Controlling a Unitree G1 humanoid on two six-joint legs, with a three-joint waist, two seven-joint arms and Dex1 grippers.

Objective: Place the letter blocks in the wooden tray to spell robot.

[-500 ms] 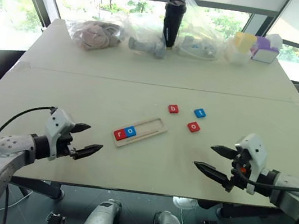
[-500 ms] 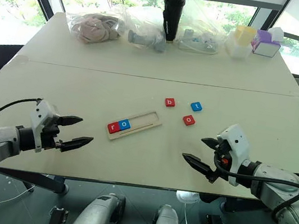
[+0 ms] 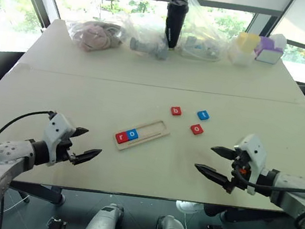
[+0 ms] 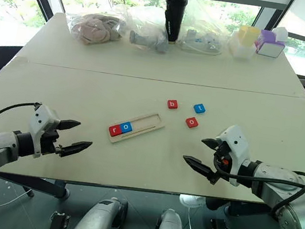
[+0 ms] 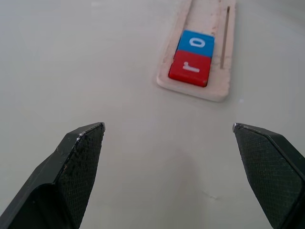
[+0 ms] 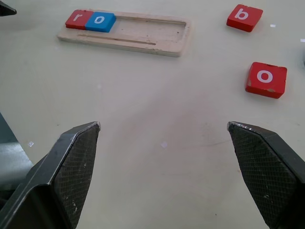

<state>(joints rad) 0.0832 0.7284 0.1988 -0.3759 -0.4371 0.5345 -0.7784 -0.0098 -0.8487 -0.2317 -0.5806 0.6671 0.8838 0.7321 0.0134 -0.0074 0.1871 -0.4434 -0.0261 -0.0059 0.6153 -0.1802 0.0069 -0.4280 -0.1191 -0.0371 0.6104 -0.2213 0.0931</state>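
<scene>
The long pale wooden tray [image 3: 143, 134] lies in the middle of the big cream table [image 3: 148, 67]. A red square block with an r [image 3: 120, 137] and a blue square block with an o [image 3: 132, 134] sit side by side at its near end. Three slots are bare. The red b block [image 3: 176, 111], the blue t block [image 3: 203, 115] and the red o block [image 3: 197, 129] lie loose just past the tray.

Since half a second ago, no block has moved. The right gripper [image 3: 215, 161] has slid a little toward the tray. The left gripper [image 3: 87, 144] has sunk slightly. Both have fingers spread wide and hold nothing. The b block likely comes next.
</scene>
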